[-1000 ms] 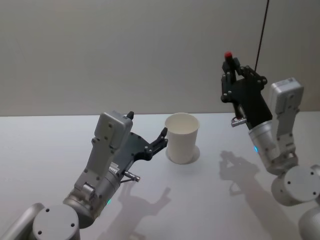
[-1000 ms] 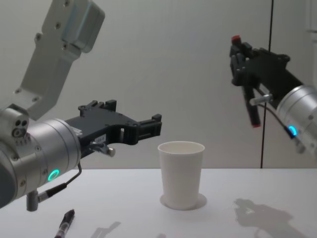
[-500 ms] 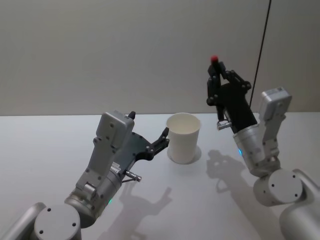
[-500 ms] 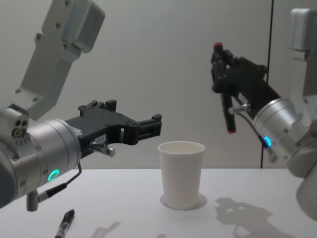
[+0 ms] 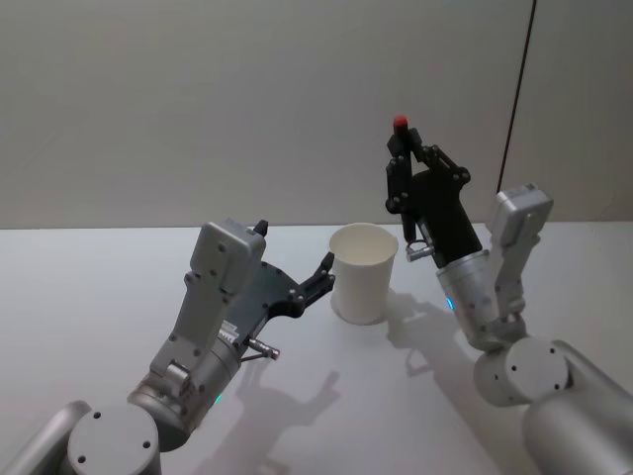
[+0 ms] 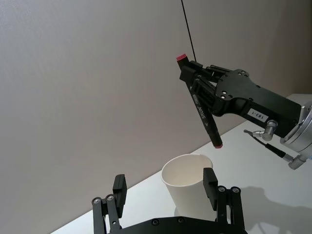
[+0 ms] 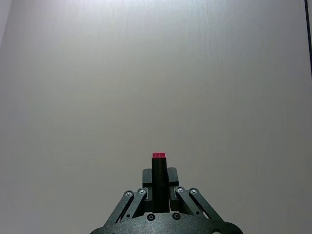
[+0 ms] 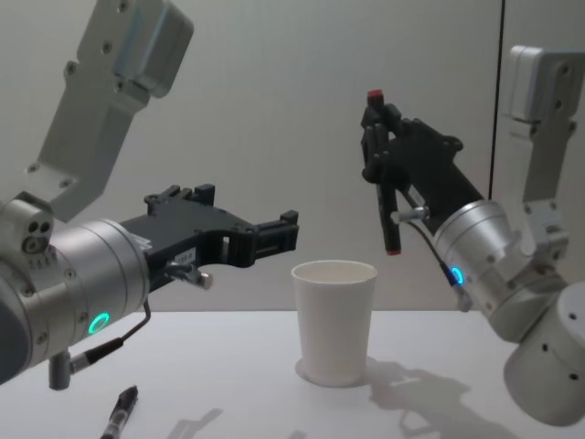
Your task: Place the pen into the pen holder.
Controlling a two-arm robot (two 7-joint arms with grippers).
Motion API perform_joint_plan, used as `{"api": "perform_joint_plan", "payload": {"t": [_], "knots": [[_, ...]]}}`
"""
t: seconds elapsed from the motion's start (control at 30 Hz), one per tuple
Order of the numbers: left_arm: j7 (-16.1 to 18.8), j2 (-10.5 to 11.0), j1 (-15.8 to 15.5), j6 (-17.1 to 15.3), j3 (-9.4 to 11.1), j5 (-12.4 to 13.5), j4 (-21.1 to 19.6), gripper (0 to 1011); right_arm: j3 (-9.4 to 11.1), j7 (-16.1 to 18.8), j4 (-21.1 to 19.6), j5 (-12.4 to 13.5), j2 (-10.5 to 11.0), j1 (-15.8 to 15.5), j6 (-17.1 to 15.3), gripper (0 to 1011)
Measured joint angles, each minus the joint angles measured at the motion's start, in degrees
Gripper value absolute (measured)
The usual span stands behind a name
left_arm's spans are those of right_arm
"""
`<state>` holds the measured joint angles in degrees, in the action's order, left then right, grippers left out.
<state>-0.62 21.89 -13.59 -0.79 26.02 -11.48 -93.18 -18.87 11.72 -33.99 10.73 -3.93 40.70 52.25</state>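
Looked like the right end effector (image 8: 376, 121) had the pen (image 8: 388, 215) clamped near upright, tip hanging just above and right of the cup (image 8: 334, 320), so it probably needed to slide over the mouth before letting go, with the open left end effector (image 8: 279, 236) idling beside it.

We see soft light from above: pale arm shadows on the table (image 5: 79, 297), a faint one ringing the pen holder (image 5: 362, 277).
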Motion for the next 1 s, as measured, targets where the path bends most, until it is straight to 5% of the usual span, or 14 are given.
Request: {"api": "perform_joint_plan", "payload": {"t": [0.43,1.0], "knots": [[0.0,0.0,0.0,0.0,0.0,0.0,0.0,1000,0.5,3.8,12.7,3.4,-3.0,6.2,6.2,165],[0.0,0.0,0.0,0.0,0.0,0.0,0.0,1000,1.9,8.1,24.3,6.0,-5.9,11.9,9.2,165]]}}
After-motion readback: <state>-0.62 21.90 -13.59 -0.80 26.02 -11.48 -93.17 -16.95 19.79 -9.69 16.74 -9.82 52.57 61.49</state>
